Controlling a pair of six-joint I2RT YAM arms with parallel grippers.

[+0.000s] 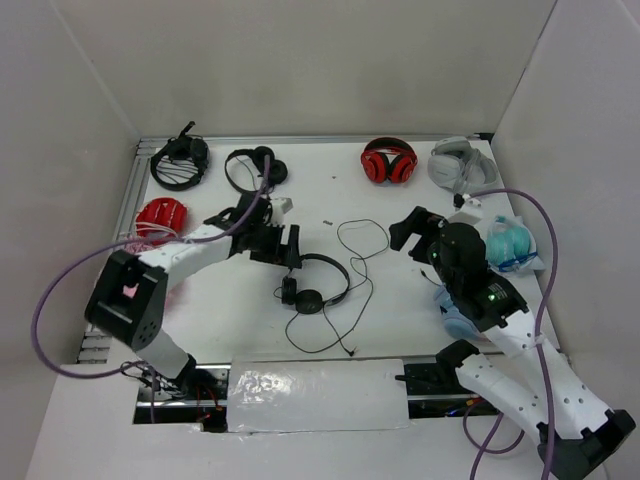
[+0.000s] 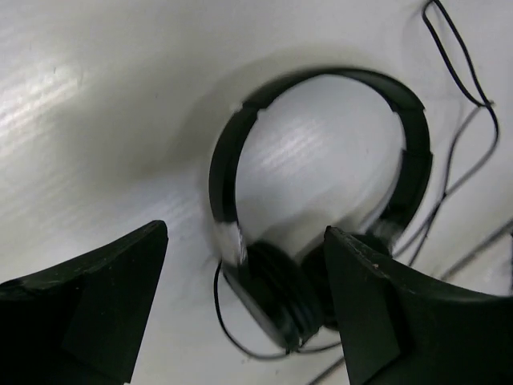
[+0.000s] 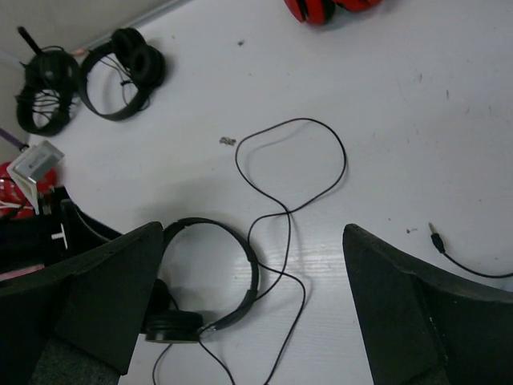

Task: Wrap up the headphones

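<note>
Near the middle of the white table (image 1: 200, 300), lying flat: headphones (image 1: 316, 284) (image 2: 228, 160) (image 3: 250, 265), thin headband arched toward the far side, both round ear cups close together at the near-left end. Trailing from the cups: cable (image 1: 388, 240) (image 3: 345, 160), loose, unwound, one wide loop on the far-right side of the headband, further slack curving along the near side. Directly over the far-left part of the headband: left gripper (image 1: 292, 248) (image 2: 240, 241), fingers spread wide apart, nothing clamped; in the left wrist view, headband and ear cups framed between the two fingers; contact with the headband not determinable. Well to the right of the headphones, beyond the cable loop: right gripper (image 1: 415, 238) (image 3: 252, 241), fingers likewise spread wide, holding nothing, above the table, aimed toward headphones and cable. Along the far edge, well apart from both arms: black headset (image 1: 180, 162), second black headphones (image 1: 257, 167), red headphones (image 1: 388, 162), grey headphones (image 1: 460, 165). Between far row and cable loop: small dark speck (image 1: 327, 221) (image 3: 228, 141), identity not determinable.
</note>
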